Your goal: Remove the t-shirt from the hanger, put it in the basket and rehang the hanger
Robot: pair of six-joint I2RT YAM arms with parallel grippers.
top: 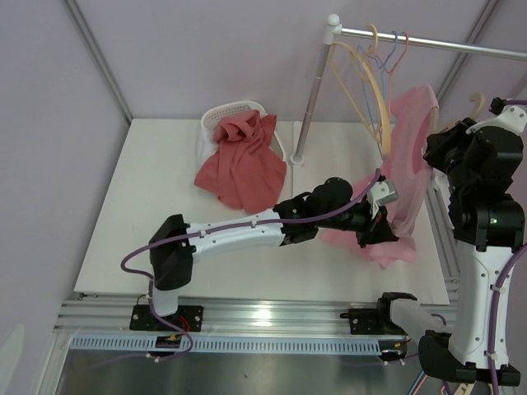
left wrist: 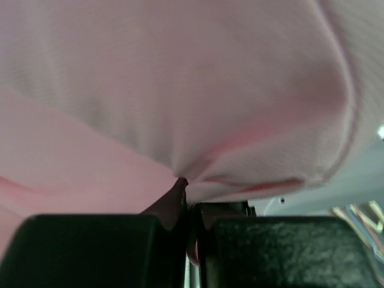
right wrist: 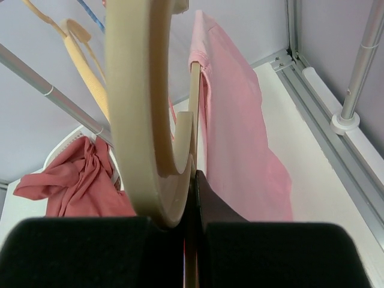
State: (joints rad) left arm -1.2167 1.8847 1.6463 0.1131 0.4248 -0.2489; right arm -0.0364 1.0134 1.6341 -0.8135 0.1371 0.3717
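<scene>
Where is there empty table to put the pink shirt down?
Bare table lies left of the red cloth, and in the strip between the left arm and the near rail. The right side is crowded: pink t-shirt, hanger, rack pole.

Quick headcount, nothing fancy. Two arms, the left arm [top: 239,230] and the right arm [top: 482,247], so two claws too: left claw [left wrist: 189,219] and right claw [right wrist: 191,228].

Two garments: one pink t-shirt [top: 408,123] and one red top [top: 247,173]. One white laundry basket [top: 226,109]. One clothes rail [top: 445,44] on one upright pole [top: 313,99].

Hangers come to four as far as I can tell. That's three spare hangers [right wrist: 90,72] on the rail in cream, blue and peach, plus one wooden hanger [right wrist: 135,120] off it. And one bench [top: 140,206] under the lot.
</scene>
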